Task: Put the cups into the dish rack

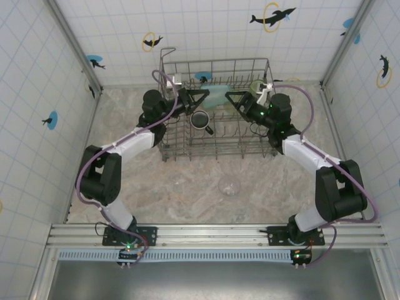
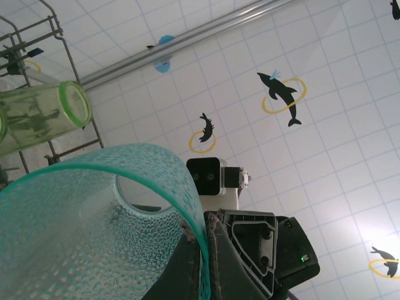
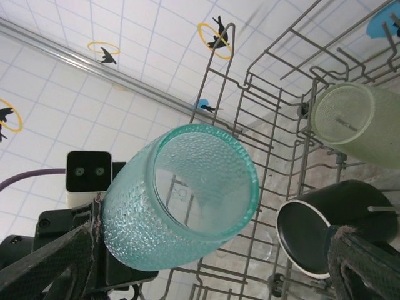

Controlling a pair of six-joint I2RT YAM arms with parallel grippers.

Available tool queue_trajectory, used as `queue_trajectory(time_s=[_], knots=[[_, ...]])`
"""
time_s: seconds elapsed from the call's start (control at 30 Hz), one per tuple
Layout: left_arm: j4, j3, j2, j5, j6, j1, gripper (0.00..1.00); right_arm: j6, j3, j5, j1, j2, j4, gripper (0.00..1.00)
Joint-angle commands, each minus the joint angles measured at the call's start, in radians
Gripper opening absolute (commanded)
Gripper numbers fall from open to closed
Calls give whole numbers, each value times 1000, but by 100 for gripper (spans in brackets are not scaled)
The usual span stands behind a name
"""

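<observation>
The grey wire dish rack (image 1: 215,62) stands at the back of the table. Over its middle my left gripper (image 1: 199,100) is shut on the rim of a teal dimpled cup (image 1: 216,99), which lies sideways in the air. In the left wrist view the fingers (image 2: 220,250) pinch that rim (image 2: 201,219) from inside and outside. My right gripper (image 1: 235,99) faces the cup's base, open wide, with the cup between and above its spread fingers (image 3: 362,265). A dark mug (image 1: 201,120) and a pale green cup (image 1: 256,85) sit in the rack.
A clear cup (image 1: 229,185) stands on the marble tabletop in front of the rack. Tiled walls close in the back and both sides. The green cup (image 2: 44,115) stands upright against the rack's wire side (image 2: 69,62). The mug (image 3: 325,225) sits below the left fingers.
</observation>
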Motion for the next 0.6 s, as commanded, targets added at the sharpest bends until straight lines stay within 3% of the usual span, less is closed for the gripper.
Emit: queue_trajectory(time_s=[0.0,0.23,0.4,0.57], knots=[[148,26,24,-36,-68,-28,0,87,11,-12,1,22,125,96],[282,41,99,-41,-177,-55,0,181,56,-6,11,83,201,92],[296,41,113,-44,-183,-62,0,201,69,15,10,106,221,90],[292,41,114,-41,-183,-67,0,223,67,19,4,122,261,76]])
